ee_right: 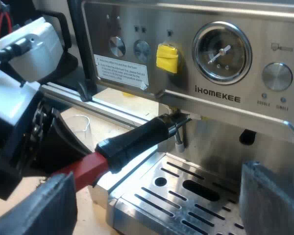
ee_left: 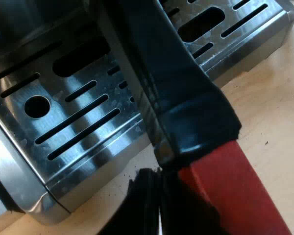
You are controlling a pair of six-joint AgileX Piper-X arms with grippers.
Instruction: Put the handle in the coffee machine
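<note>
The left gripper (ee_left: 162,208) has its black fingers closed on each other beside the handle (ee_left: 186,93), just where the dark grip gives way to the red end (ee_left: 235,191). From the left wrist view the handle hangs over the slotted steel drip tray (ee_left: 78,122) of the espresso machine, and the red end reaches out past the tray's edge above the pale wooden table (ee_left: 272,98).

The right wrist view looks at the espresso machine (ee_right: 220,98) from the front. The handle (ee_right: 137,139) slants up from the left gripper (ee_right: 56,147) to the underside of the front panel, below a yellow tab (ee_right: 167,58) and next to the round pressure gauge (ee_right: 221,53). Its metal end (ee_right: 175,119) is right up against the machine there. I cannot tell whether it is seated or only touching. A thin metal spout (ee_right: 179,139) hangs just beside it, over the drip tray (ee_right: 220,215).

The right gripper (ee_right: 154,193) hangs in front of the tray, well apart from the handle, with its fingers (ee_right: 44,208) spread wide and nothing between them. A clear measuring glass (ee_right: 81,126) stands on the table (ee_right: 112,131) beside the machine, near the left gripper.
</note>
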